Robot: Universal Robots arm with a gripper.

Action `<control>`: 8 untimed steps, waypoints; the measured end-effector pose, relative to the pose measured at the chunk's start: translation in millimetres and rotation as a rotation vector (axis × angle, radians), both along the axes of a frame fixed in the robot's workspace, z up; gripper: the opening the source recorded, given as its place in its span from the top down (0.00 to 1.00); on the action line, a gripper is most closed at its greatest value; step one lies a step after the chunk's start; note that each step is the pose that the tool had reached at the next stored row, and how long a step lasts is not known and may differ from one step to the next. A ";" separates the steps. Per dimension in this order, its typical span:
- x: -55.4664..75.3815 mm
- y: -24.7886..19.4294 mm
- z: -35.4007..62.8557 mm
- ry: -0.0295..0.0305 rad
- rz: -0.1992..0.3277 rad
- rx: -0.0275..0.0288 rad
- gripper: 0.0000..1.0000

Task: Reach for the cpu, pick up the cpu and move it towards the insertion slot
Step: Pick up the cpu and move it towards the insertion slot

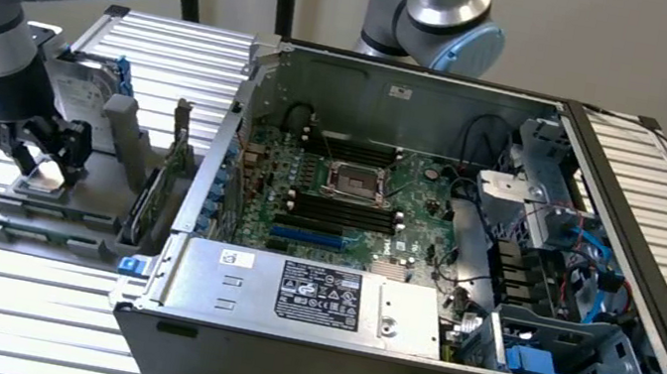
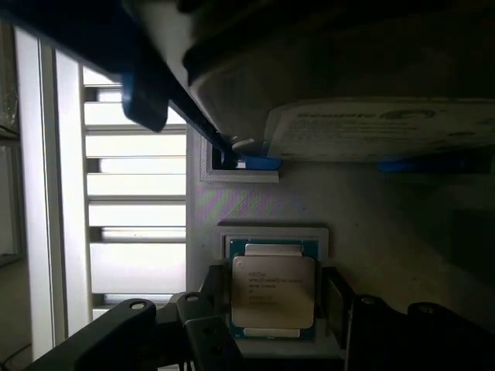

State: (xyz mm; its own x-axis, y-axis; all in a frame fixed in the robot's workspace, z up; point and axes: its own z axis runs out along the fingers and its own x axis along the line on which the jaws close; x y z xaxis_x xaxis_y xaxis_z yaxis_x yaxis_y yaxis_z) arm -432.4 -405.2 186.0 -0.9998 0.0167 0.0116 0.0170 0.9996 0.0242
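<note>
The cpu (image 2: 272,290) is a small square chip with a silvery top on a green edge, lying in a white-rimmed nest of the grey fixture (image 2: 255,205). My gripper (image 2: 272,305) is down over it, one dark finger (image 2: 210,305) near each side edge, but it is not yet shut on the chip. In the exterior view the gripper (image 1: 42,169) stands over the grey fixture tray (image 1: 46,227) at the exterior view's left, with the pale cpu (image 1: 42,171) between its fingers. The insertion slot (image 1: 357,183) is the square metal-framed socket on the green motherboard inside the open computer case.
An upright silver hard drive with blue rails (image 1: 88,88) stands just behind the gripper, and a grey upright block (image 1: 128,130) stands beside it. The case wall (image 1: 213,143) lies between the fixture and the motherboard. A second arm (image 1: 435,17) hangs behind the case.
</note>
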 end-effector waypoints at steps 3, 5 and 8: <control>0.0 0.0 0.4 0.0003 0.000 0.0000 0.40; 0.0 0.0 0.7 0.0005 0.000 0.0000 0.46; 0.0 0.0 1.3 0.0009 0.000 0.0000 0.46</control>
State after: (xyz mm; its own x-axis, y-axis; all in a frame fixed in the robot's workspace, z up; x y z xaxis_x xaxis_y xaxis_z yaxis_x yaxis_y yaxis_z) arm -432.4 -405.2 187.3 -0.9998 0.0167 0.0125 0.0170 0.9996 0.0242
